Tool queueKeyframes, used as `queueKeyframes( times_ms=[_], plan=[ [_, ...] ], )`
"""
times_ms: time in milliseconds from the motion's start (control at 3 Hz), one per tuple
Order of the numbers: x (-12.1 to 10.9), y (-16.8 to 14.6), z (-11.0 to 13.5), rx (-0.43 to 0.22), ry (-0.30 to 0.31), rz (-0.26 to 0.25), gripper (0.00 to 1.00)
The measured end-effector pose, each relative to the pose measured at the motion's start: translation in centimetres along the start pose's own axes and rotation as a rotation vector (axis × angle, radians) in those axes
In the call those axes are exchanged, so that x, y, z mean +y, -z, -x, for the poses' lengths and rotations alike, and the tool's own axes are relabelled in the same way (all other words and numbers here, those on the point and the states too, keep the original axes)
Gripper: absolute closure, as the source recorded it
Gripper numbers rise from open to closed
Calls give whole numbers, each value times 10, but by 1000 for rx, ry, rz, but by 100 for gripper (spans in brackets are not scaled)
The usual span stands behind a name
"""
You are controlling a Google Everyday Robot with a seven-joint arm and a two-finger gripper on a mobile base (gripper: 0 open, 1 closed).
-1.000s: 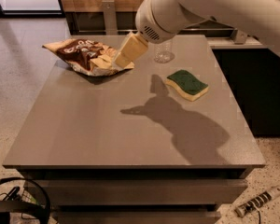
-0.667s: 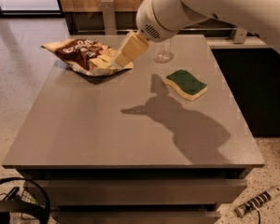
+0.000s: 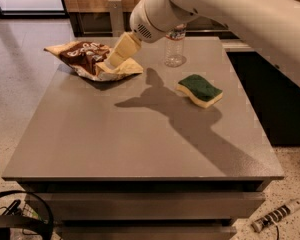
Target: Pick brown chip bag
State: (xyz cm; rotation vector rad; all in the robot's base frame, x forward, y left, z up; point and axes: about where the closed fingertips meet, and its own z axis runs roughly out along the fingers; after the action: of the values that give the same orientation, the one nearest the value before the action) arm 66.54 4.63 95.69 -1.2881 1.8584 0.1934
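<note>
The brown chip bag (image 3: pixel 84 55) lies crinkled at the far left of the grey table (image 3: pixel 140 144), dark brown in the centre with tan-yellow edges. My gripper (image 3: pixel 109 67) reaches down from the big white arm (image 3: pixel 160 11) and hovers above the right part of the bag, not touching it. The bag rests on the table. Part of the bag's right side is hidden behind the gripper.
A green-and-yellow sponge (image 3: pixel 200 90) lies at the right of the table. A clear plastic bottle (image 3: pixel 175 48) stands at the back, right of the gripper. Dark cabinets stand behind and to the right. A power strip (image 3: pixel 275 216) lies on the floor at the lower right.
The arm and gripper have moved a little to the left, further over the chip bag. The bag, sponge and bottle have not moved.
</note>
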Motion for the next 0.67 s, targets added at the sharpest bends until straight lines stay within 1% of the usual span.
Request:
queueKeyframes(
  times_ms=[333,667],
  plan=[
    [9,-68,-4,-27,-118,87,0],
    [20,-100,-6,-43,-168,114,0]
  ],
)
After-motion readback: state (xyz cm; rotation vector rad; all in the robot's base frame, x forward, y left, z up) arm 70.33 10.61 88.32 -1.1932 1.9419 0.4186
